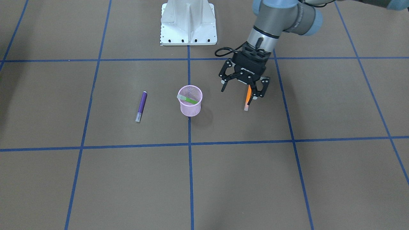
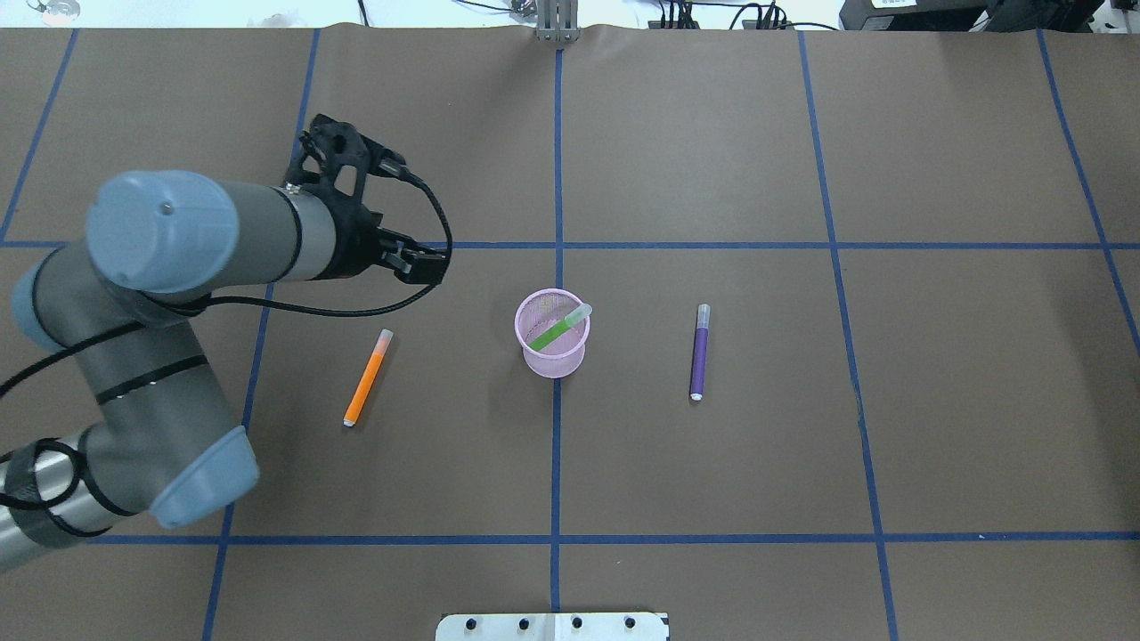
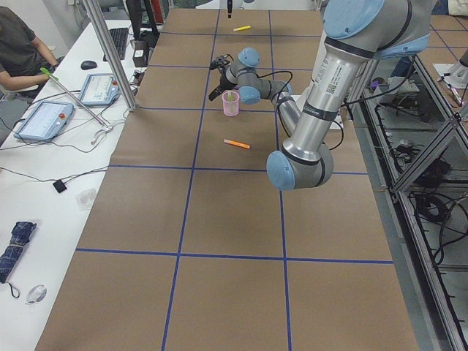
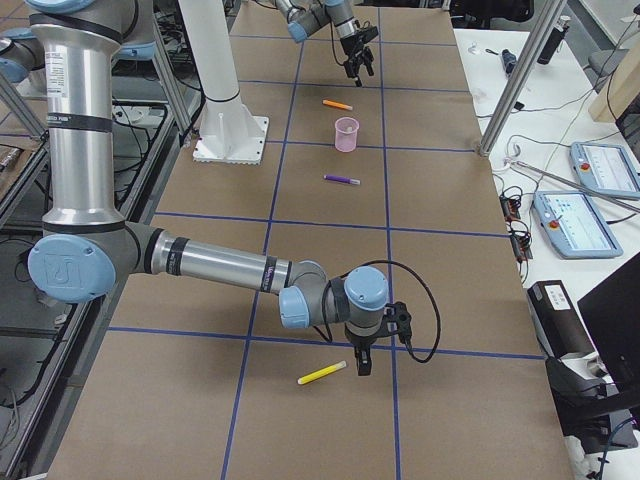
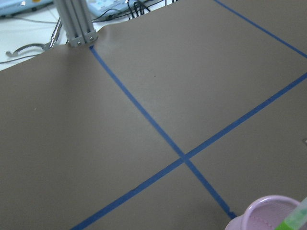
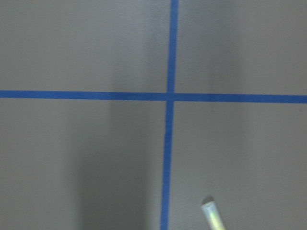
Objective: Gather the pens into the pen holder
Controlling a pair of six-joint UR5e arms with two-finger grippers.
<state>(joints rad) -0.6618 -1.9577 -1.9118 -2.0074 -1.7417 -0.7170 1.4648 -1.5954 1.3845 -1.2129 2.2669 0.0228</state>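
The table [image 2: 802,463] is covered in brown paper with a grid of blue tape lines [image 2: 712,246]. Toward its left end, the left gripper [image 1: 239,93] hangs above the surface with its two black fingers spread wide and nothing between them. In the front-facing view one finger overlaps the orange marker-like pen [image 2: 366,380], but the overhead view shows that pen lying flat on the table, apart from the gripper. It lies slightly slanted, its pale translucent cap end toward the operators' edge.

Near the middle of the table, on the central tape line, stands the small pink wire-mesh pen holder [image 2: 553,354], upright. The green pen [image 2: 552,334] is inside it and leans across the opening, with its pale cap resting over the rim on the holder's right side.

Right of the holder and well apart from it, the purple pen [image 2: 699,354] lies flat, roughly parallel to the central line, its cap end toward the operators' edge.

Far toward the table's right end, the right gripper [image 4: 362,358] points down just beside a yellow pen [image 4: 322,373] lying on the paper. I cannot tell how its jaws stand.
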